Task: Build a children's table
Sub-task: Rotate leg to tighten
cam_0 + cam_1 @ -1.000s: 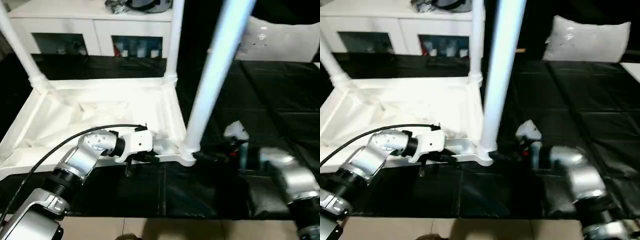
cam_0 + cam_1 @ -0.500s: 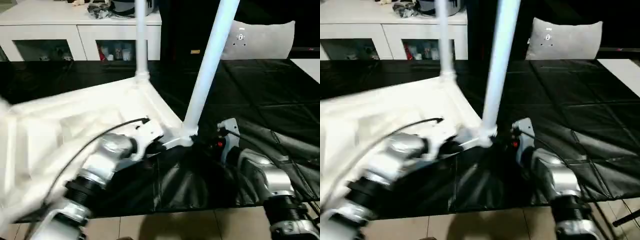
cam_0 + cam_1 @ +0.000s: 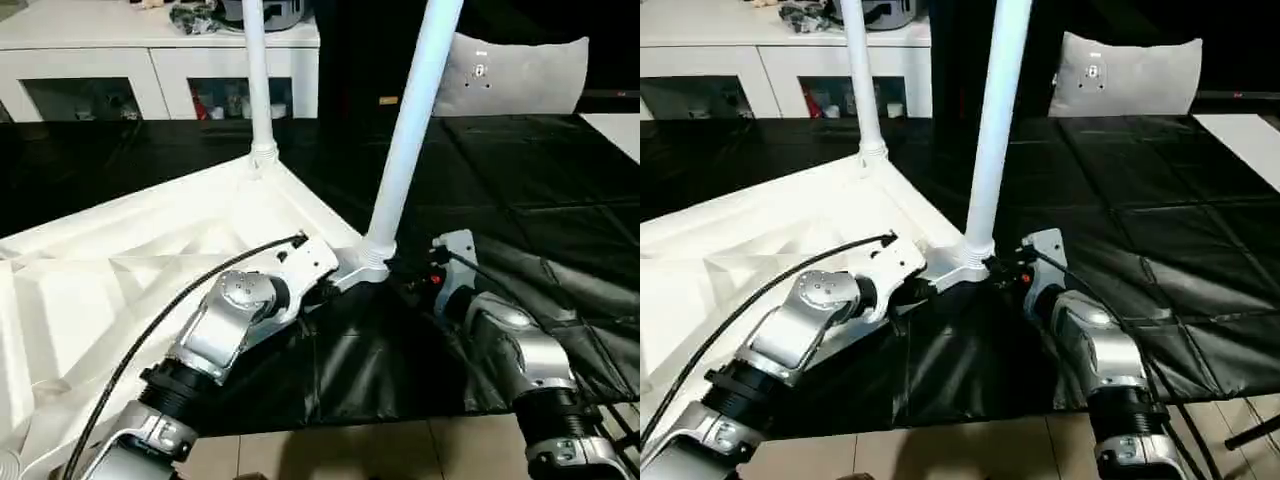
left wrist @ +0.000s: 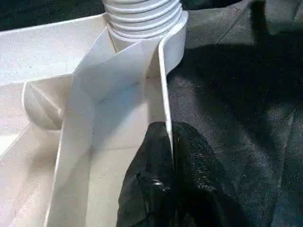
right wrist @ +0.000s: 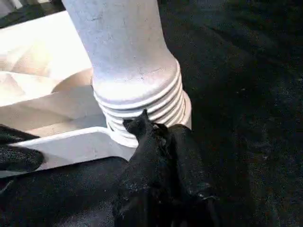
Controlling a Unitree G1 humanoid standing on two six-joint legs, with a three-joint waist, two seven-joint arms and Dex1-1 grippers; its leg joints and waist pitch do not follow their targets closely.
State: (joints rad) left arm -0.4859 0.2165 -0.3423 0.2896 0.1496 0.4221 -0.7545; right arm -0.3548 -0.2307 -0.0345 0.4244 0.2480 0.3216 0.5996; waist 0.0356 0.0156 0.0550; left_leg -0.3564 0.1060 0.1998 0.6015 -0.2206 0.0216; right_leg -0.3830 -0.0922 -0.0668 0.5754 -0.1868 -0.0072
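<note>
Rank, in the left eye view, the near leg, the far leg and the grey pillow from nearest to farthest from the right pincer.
1. Near leg, standing in the corner socket right beside the right pincer.
2. Far leg, at the back corner, to the left.
3. Grey pillow, at the far right.

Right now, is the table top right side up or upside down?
Upside down. The table top shows its ribbed underside, and two legs stick up from its corner sockets.

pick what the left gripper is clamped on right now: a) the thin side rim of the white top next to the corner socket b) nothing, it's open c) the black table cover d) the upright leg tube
a: in the left wrist view the left gripper has its fingers shut on either side of the white top's thin rim, just short of the ribbed base of the leg.
</note>
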